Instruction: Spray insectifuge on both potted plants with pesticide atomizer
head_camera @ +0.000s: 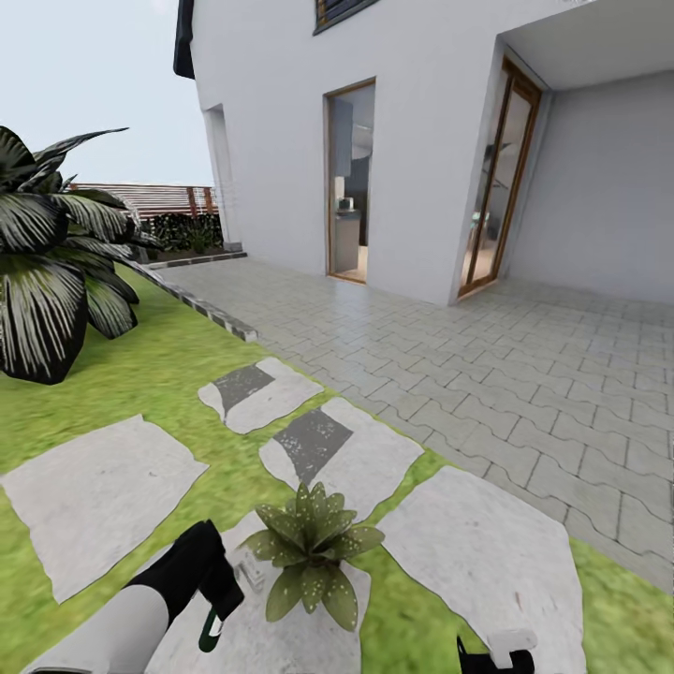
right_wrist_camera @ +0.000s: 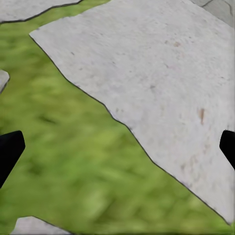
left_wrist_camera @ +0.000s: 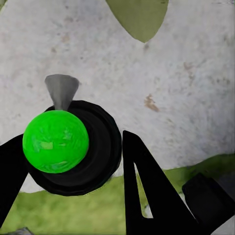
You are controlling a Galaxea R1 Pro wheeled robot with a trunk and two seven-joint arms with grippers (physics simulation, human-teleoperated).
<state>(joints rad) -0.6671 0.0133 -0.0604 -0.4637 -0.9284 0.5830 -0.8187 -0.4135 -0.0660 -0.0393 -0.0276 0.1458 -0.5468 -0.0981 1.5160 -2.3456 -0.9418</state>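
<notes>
While your head camera looks down over the garden lawn [head_camera: 140,374], one potted plant [head_camera: 314,552], a small rosette of pointed, speckled green leaves, sits on a pale stepping stone [head_camera: 281,637] close in front of you. Your left arm reaches in from the lower left, and its gripper [head_camera: 217,613] hangs just beside the plant, over the same stone. In the left wrist view, your left gripper [left_wrist_camera: 73,161] has its black fingers [left_wrist_camera: 142,186] closed around the pesticide atomizer [left_wrist_camera: 56,141], seen end-on as a bright green round shape inside a dark ring, with a small grey nozzle pointing away over the stone; a green leaf tip [left_wrist_camera: 139,17] shows beyond it. Your right gripper [head_camera: 496,655] sits at the lower edge of the head view, near a larger stepping stone [head_camera: 477,552]. In the right wrist view its two dark fingertips [right_wrist_camera: 10,152] stand far apart at opposite edges, holding nothing, above grass and pale stone. Farther off, a big plant with striped dark leaves [head_camera: 51,271] stands on the lawn to your left, and a grey paved patio [head_camera: 487,374] leads to a white house [head_camera: 374,140] with glass doors. A brown slatted fence [head_camera: 159,198] runs behind.
</notes>
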